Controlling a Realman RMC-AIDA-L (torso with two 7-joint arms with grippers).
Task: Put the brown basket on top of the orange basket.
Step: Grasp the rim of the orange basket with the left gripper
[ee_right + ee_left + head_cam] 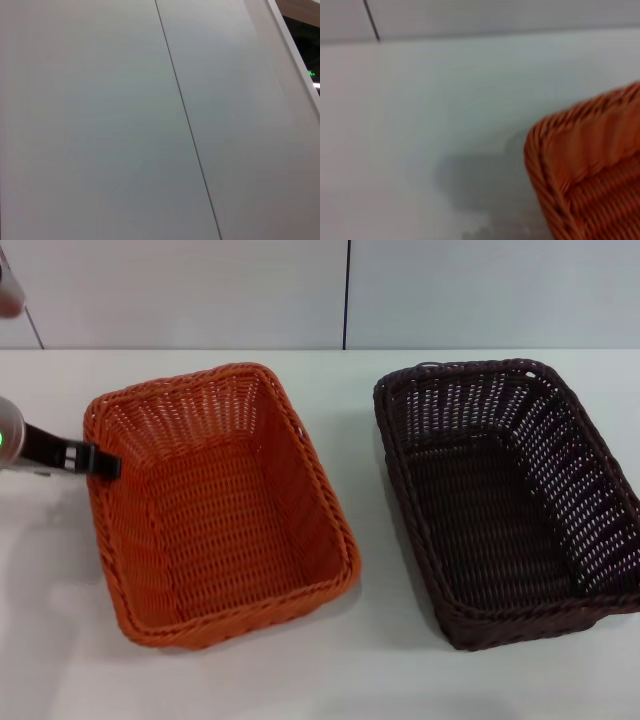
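**Two baskets side by side, left gripper at the orange one's rim**

Two woven baskets sit on the white table (pixel 330 680), one of each colour, well apart with bare tabletop between them. The orange basket (pixel 215 505) lies on the robot's left, turned slightly askew, upright and holding nothing. The brown basket (pixel 510 500) lies on the robot's right, also upright and holding nothing, its near right corner reaching the edge of the head view. Neither basket rests on the other.

One gripper shows. The left gripper (pixel 100 462) reaches in from the left edge, its dark tip at the orange basket's left rim, reaching over it to just inside. Whether its fingers are apart or together cannot be told. The left wrist view shows one corner of the orange basket's braided rim and a shadow on the table beside it.

The right gripper is out of sight; its wrist camera faces a pale panelled wall (pixel 100 120).
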